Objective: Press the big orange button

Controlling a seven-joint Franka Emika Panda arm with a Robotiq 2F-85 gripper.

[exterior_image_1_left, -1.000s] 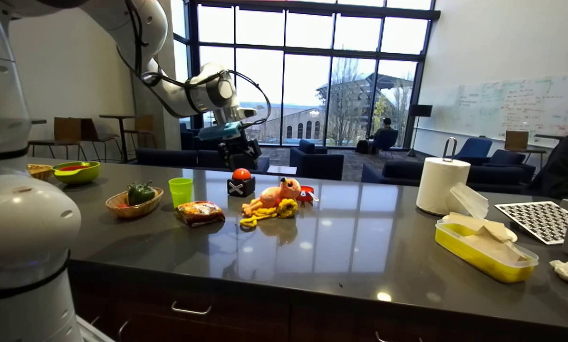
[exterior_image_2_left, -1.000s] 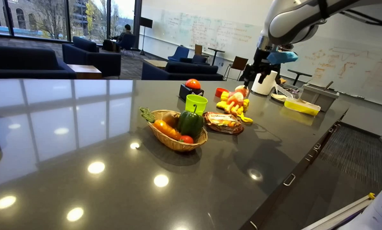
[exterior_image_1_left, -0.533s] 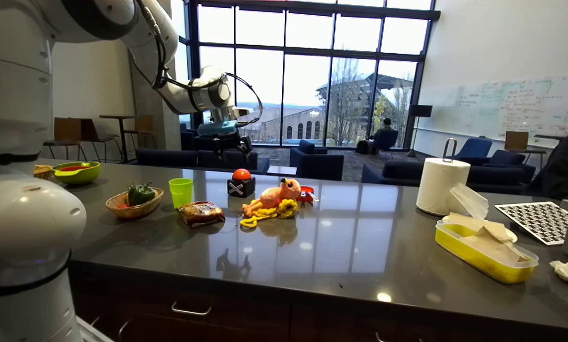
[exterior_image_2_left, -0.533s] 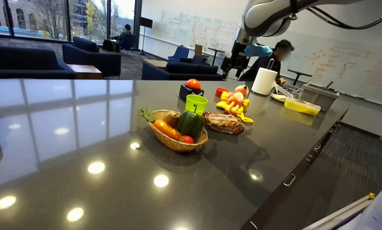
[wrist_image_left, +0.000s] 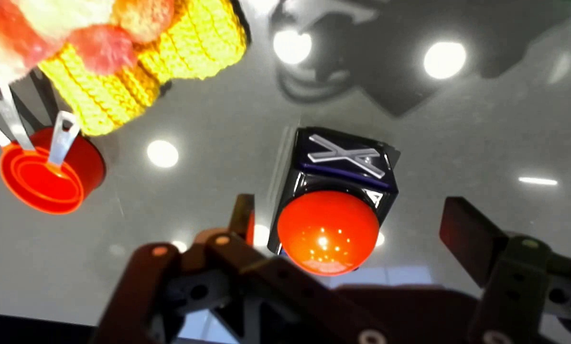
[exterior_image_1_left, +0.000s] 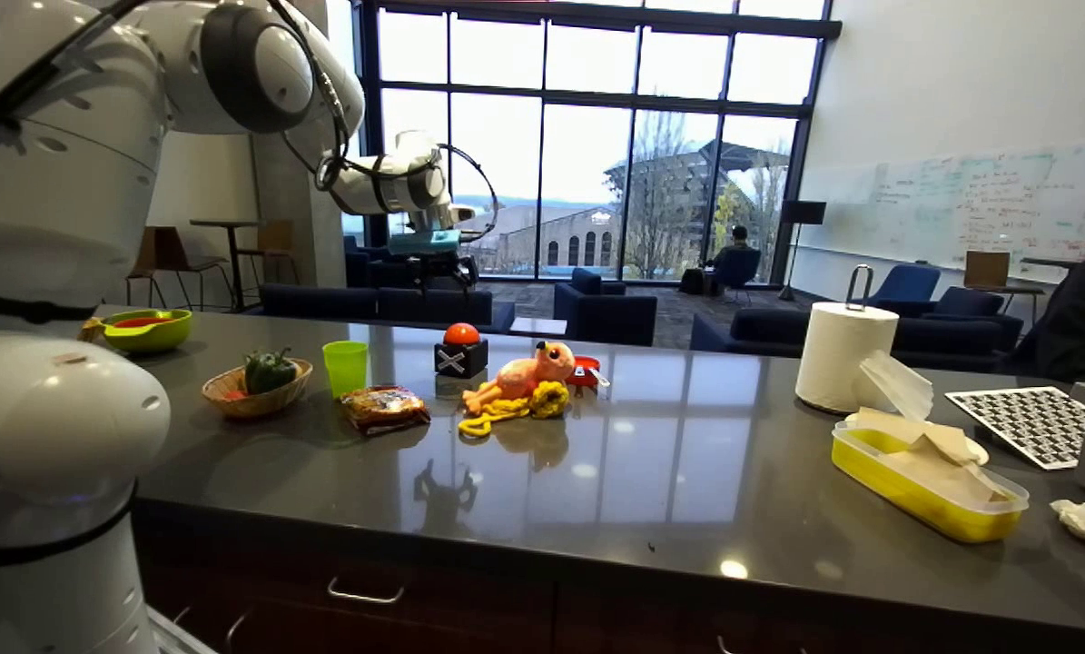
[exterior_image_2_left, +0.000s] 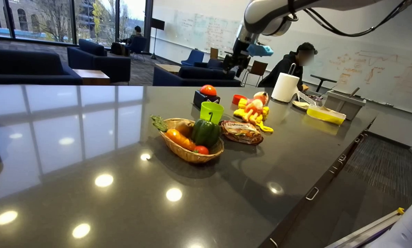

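The big orange button is an orange-red dome on a black box base with a silver X on its side. It stands on the dark counter in both exterior views (exterior_image_1_left: 461, 335) (exterior_image_2_left: 208, 90) and fills the middle of the wrist view (wrist_image_left: 328, 229). My gripper (wrist_image_left: 352, 222) is open, with its fingers wide apart and nothing between the pads. In the wrist view the dome appears between the two fingers. In both exterior views the gripper (exterior_image_1_left: 444, 272) (exterior_image_2_left: 234, 64) hangs in the air, higher than the dome and apart from it.
A pink plush bird on yellow knitwork (exterior_image_1_left: 524, 377) and red measuring cups (wrist_image_left: 51, 174) lie beside the button. A green cup (exterior_image_1_left: 345, 368), a packaged food item (exterior_image_1_left: 384, 409) and a vegetable basket (exterior_image_2_left: 192, 156) stand nearby. A paper towel roll (exterior_image_1_left: 843, 354) stands farther along the counter.
My gripper has moved from above the plush bird toward the button, going left and upward in an exterior view. The button and the other counter objects have not moved.
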